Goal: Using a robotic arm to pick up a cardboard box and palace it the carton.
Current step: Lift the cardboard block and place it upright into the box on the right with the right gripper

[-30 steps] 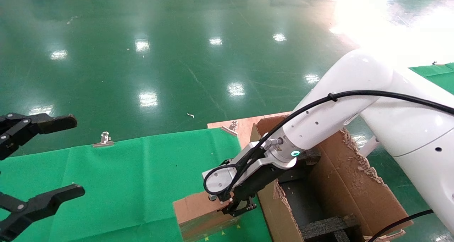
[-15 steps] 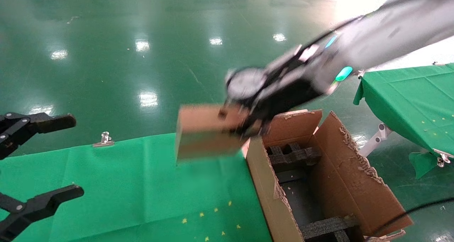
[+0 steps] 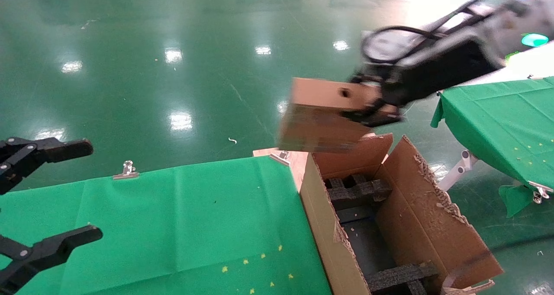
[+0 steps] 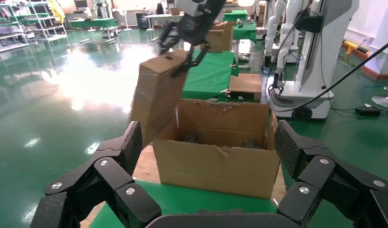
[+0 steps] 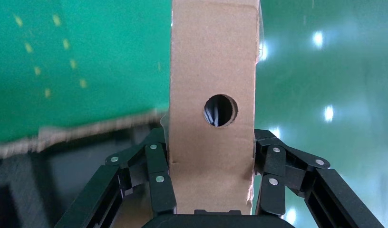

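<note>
My right gripper (image 3: 377,107), on the robotic arm with a green ring light (image 3: 534,40), is shut on the cardboard box (image 3: 324,115). It holds the box in the air above the far end of the open carton (image 3: 329,238). The box's round hole faces up. In the right wrist view the fingers (image 5: 159,180) clamp both sides of the box (image 5: 211,71). My left gripper (image 3: 82,191) is open and empty at the far left over the green table. The left wrist view shows its open gripper (image 4: 208,142), the carton (image 4: 216,166) and the lifted box (image 4: 156,95).
Black foam inserts (image 3: 355,189) sit inside the carton, whose right flap (image 3: 433,226) has ragged edges. The green cloth table (image 3: 173,221) has metal clips (image 3: 126,170) at its far edge. A second green table (image 3: 497,113) stands at the right.
My right gripper has lifted the cardboard box off the table's near part and swung it up and to the right, to above the carton's far end. The left arm has not moved.
</note>
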